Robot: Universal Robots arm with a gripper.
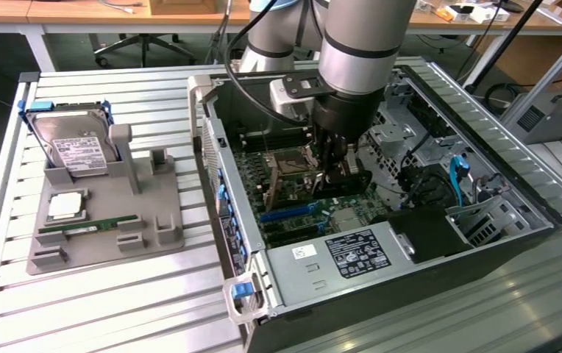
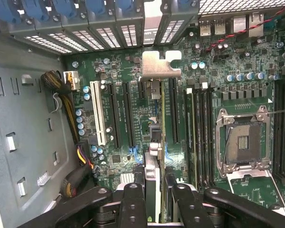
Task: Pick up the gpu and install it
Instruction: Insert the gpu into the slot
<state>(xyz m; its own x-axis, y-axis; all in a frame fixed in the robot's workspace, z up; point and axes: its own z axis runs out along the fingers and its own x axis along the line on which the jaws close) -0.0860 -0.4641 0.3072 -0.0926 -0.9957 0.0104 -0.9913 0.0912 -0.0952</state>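
Observation:
My gripper [image 1: 334, 168] reaches down into the open computer case [image 1: 224, 220], above the green motherboard [image 1: 286, 198]. It is shut on the gpu [image 1: 348, 181], a thin dark card held on edge. In the wrist view the gpu [image 2: 153, 166] stands edge-on between the two black fingers [image 2: 133, 202] of the gripper [image 2: 157, 202]. Its silver bracket [image 2: 160, 64] points toward the rear slot covers [image 2: 109, 35]. The card hangs over the black expansion slots [image 2: 173, 111] in the middle of the motherboard [image 2: 213, 95]; I cannot tell whether its lower edge touches a slot.
A grey parts holder [image 1: 154, 235] stands at the exterior view's left, carrying a hard drive [image 1: 77, 151], a green RAM stick [image 1: 90, 226] and a silver chip [image 1: 67, 206]. The CPU socket [image 2: 242, 142] lies open beside the slots. Cables [image 2: 78, 178] and case walls surround the board.

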